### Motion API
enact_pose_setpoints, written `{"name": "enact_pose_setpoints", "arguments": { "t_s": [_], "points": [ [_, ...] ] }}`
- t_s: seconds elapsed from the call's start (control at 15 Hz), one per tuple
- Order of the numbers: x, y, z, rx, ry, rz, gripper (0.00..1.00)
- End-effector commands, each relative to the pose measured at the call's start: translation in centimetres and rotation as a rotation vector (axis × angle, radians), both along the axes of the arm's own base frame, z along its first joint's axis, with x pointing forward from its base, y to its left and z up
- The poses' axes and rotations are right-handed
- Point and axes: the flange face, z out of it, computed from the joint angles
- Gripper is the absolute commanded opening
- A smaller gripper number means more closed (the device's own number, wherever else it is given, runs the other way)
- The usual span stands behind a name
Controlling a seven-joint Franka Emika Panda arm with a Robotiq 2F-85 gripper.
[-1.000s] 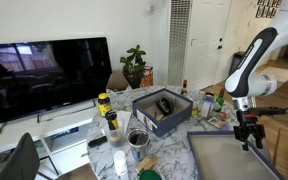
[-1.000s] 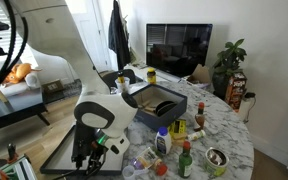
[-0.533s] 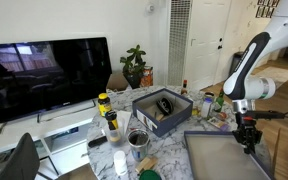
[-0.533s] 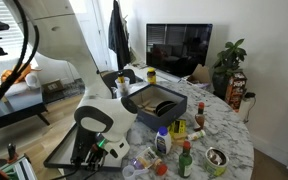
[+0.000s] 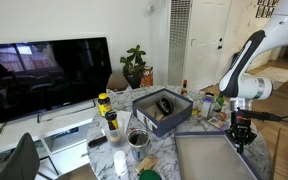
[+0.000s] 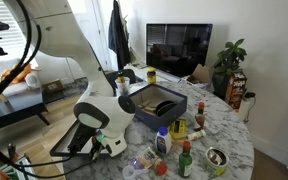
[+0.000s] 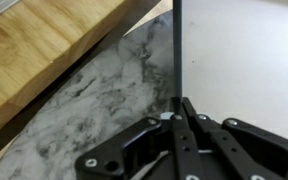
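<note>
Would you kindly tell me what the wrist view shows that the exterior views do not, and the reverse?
Only the wrist view: a close look at the gripper closed on the thin rim of the tray, with a wooden strip nearby. Only the exterior views: the television, plant, blue box, bottles and robot arm. Both: the tray, the gripper and the marble table.
</note>
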Motion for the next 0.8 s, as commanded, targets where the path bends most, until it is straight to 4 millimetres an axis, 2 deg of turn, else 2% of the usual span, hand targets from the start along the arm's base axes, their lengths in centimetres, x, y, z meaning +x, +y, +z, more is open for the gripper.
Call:
{"name": "enact_pose_setpoints", "arguments": {
  "t_s": [0.0,0.2,0.73],
  "points": [
    [0.2,0.9,0.3,-0.026,0.018,-0.125,0.01],
    [0.4,1.1,0.4,-0.013,0.021,-0.227,0.01],
    [0.4,0.0,0.0,-0.057,0.040,-0.459,0.01]
  ]
}}
